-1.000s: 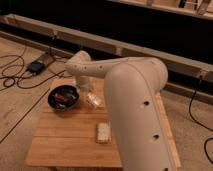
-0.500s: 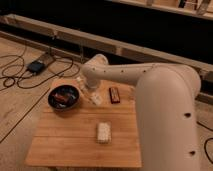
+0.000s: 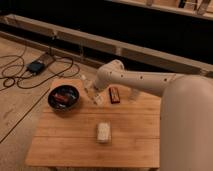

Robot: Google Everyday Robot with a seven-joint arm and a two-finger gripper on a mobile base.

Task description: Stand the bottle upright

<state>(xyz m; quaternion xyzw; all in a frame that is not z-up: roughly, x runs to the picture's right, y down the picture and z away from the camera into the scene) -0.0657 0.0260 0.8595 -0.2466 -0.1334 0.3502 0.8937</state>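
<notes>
Gripper [image 3: 90, 90] hangs low over the wooden table [image 3: 75, 150], at the end of a thick white arm [image 3: 145, 82] that reaches in from the view's right and bends down at a rounded wrist. It is clenched, jaws drawn together; whether anything is pinched between them cannot be told.

Right at the gripper's tip, on the side nearer the camera, is the bottle [image 3: 98, 99], a small whitish shape that meets the tool in the view. Its outline blends with the gripper, so I cannot tell whether it lies flat, leans or stands.

Just beside the gripper on the view's left sits a dark bowl [image 3: 64, 97] with something red inside, close to the tool but apart from it. On the gripper's other side, toward the view's right and near it, lies a small dark flat object [image 3: 115, 94]. Well nearer the camera than the gripper, about the middle of the table, rests a flat beige block [image 3: 103, 132], apart from everything else.

Beyond the gripper and off to the view's left, on the floor past the table's far edge, dark cables [image 3: 15, 75] loop around a small dark box [image 3: 36, 66]. Behind the gripper, a pale rail [image 3: 100, 42] runs across the view against a dark background.
</notes>
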